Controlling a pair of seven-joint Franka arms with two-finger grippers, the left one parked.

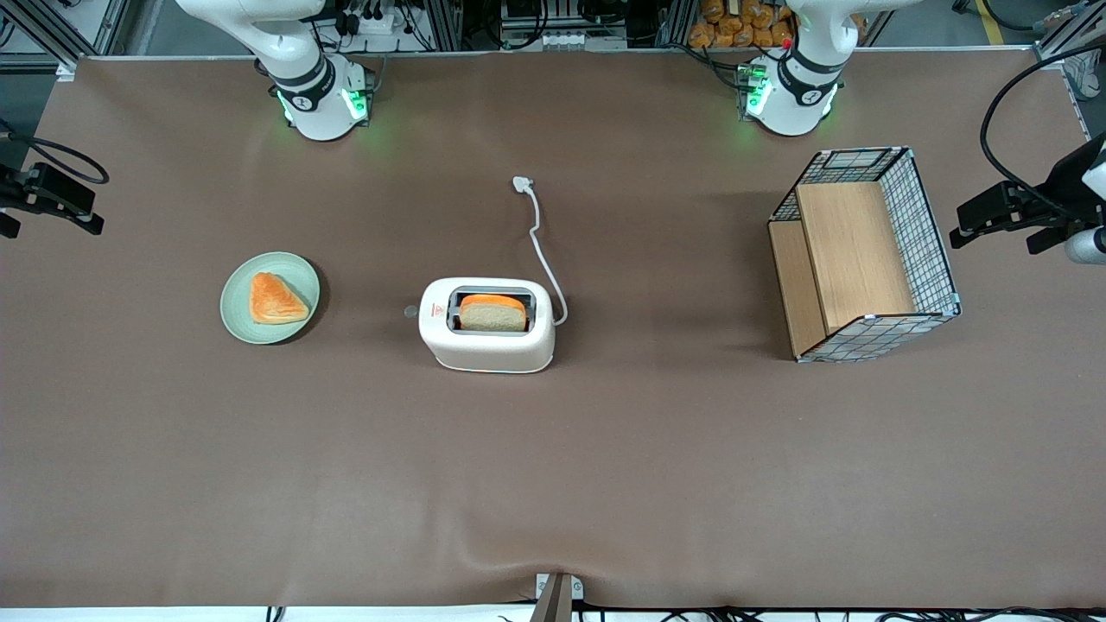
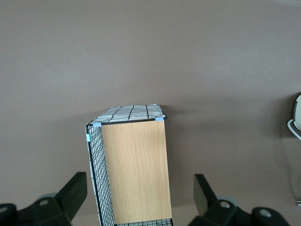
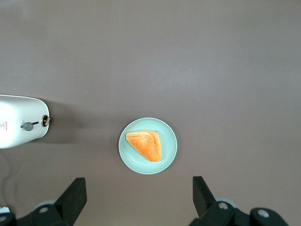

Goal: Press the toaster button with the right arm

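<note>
From the front, the toaster stands mid-table on the brown cloth, a slice of bread upright in its slot, a red mark on top at the end toward my working arm. The button is a small grey tab sticking out of that same narrow end. A white cord runs from the toaster's other end, away from the camera, to a plug lying flat on the cloth. Toward my arm's end of the table sits a green plate with a triangular pastry on it, well apart from the toaster. A wire basket with wooden panels lies toward the parked arm's end. My arm shows near its base here; the gripper is at the far left edge of this view. The parked wrist sees the basket on the cloth and a sliver of the toaster's rim. From my own wrist, my gripper hangs high above the table, fingers spread wide and holding nothing, over the plate and pastry. The toaster lies just beside that, its button facing the plate, untouched.
</note>
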